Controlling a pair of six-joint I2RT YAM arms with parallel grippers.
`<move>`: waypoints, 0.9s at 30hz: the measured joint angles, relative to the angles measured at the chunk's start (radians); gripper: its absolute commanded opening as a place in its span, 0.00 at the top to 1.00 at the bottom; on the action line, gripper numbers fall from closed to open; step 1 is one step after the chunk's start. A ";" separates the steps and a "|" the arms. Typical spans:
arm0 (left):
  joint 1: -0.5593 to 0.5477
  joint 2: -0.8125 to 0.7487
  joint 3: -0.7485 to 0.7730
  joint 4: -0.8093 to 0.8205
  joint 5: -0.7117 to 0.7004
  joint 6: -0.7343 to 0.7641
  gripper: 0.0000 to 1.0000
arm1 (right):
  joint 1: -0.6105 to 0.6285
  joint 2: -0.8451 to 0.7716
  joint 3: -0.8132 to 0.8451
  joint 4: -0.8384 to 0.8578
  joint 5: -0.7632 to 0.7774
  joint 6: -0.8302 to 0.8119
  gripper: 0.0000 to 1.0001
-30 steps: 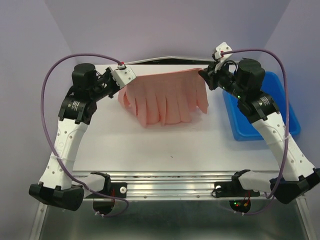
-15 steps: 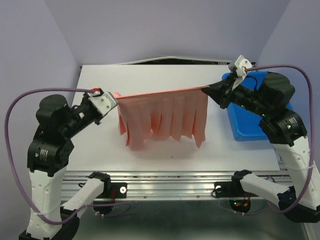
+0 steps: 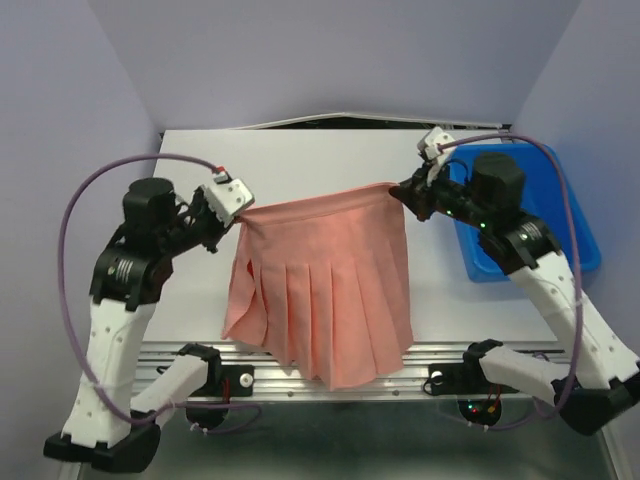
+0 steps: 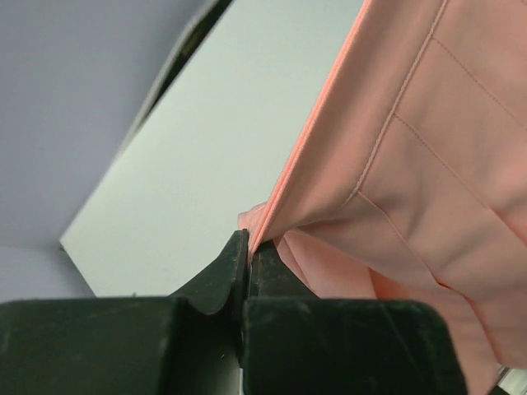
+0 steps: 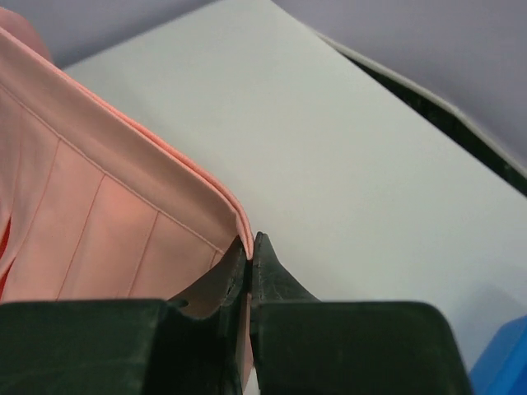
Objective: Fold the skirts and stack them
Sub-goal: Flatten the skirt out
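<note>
One salmon-pink pleated skirt (image 3: 325, 290) hangs stretched between my two grippers above the white table (image 3: 300, 160). Its waistband runs between them and its flared hem reaches towards the table's near edge. My left gripper (image 3: 240, 210) is shut on the waistband's left corner; the left wrist view shows the cloth (image 4: 428, 164) pinched between the black fingers (image 4: 218, 280). My right gripper (image 3: 400, 192) is shut on the right corner; the right wrist view shows the waistband (image 5: 123, 197) clamped at the fingertips (image 5: 272, 267).
A blue plastic bin (image 3: 570, 230) stands at the table's right edge, partly behind my right arm. Purple cables loop from both arms. The metal frame rail (image 3: 340, 375) runs along the table's near edge, partly hidden by the hem.
Both grippers have carried the skirt from the table's back towards the near side. The skirt has swung out, and its hem now reaches towards the near edge.
</note>
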 measured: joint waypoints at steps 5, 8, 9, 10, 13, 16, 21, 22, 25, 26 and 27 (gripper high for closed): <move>0.010 0.236 -0.130 0.143 -0.095 -0.058 0.96 | -0.010 0.226 -0.161 0.208 0.191 -0.058 0.99; 0.010 0.449 -0.154 0.249 -0.139 -0.102 0.78 | -0.015 0.410 -0.195 0.329 0.299 -0.084 0.77; 0.010 0.512 -0.146 0.274 -0.156 -0.119 0.69 | -0.018 0.471 -0.195 0.379 0.335 -0.087 0.68; 0.010 0.614 -0.122 0.314 -0.171 -0.135 0.53 | -0.021 0.520 -0.190 0.403 0.358 -0.091 0.56; 0.019 0.825 0.039 0.341 -0.231 -0.182 0.12 | -0.044 0.715 -0.082 0.443 0.520 -0.114 0.21; 0.045 0.951 0.199 0.366 -0.267 -0.223 0.07 | -0.090 0.834 0.033 0.459 0.613 -0.124 0.19; 0.092 0.995 0.349 0.423 -0.305 -0.289 0.08 | -0.135 0.855 0.132 0.459 0.676 -0.131 0.21; 0.101 0.975 0.333 0.436 -0.304 -0.296 0.09 | -0.136 0.842 0.133 0.455 0.671 -0.131 0.23; 0.122 0.895 0.216 0.471 -0.301 -0.304 0.18 | -0.135 0.806 0.132 0.420 0.618 -0.132 0.27; 0.129 0.861 0.157 0.474 -0.297 -0.303 0.26 | -0.132 0.792 0.132 0.392 0.586 -0.132 0.29; 0.135 0.837 0.110 0.470 -0.291 -0.301 0.30 | -0.132 0.779 0.129 0.362 0.557 -0.132 0.30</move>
